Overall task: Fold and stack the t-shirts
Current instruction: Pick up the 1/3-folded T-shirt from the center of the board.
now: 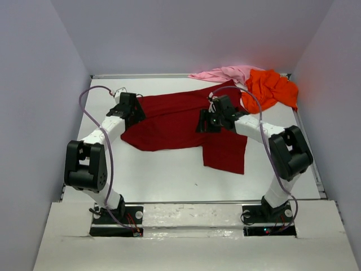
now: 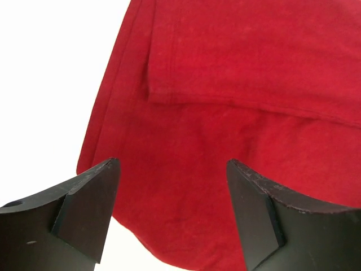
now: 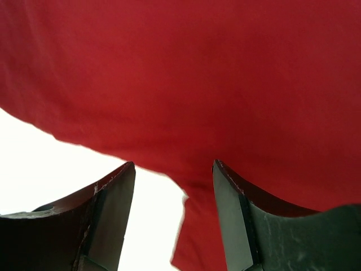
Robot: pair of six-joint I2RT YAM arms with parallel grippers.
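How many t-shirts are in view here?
3: red shirt spread in the middle; orange shirt bunched at the far right corner; pink shirt just left of it along the far edge. More could be hidden underneath.

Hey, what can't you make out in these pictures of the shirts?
1. The left gripper and right gripper, wrist views: open over red cloth; contact cannot be told.
2. The dark red t-shirt: both grippers hide parts in the top view; the wrist views cut it off.
3. The pink t-shirt, top view: crumpled, its right end lost at the orange t-shirt.
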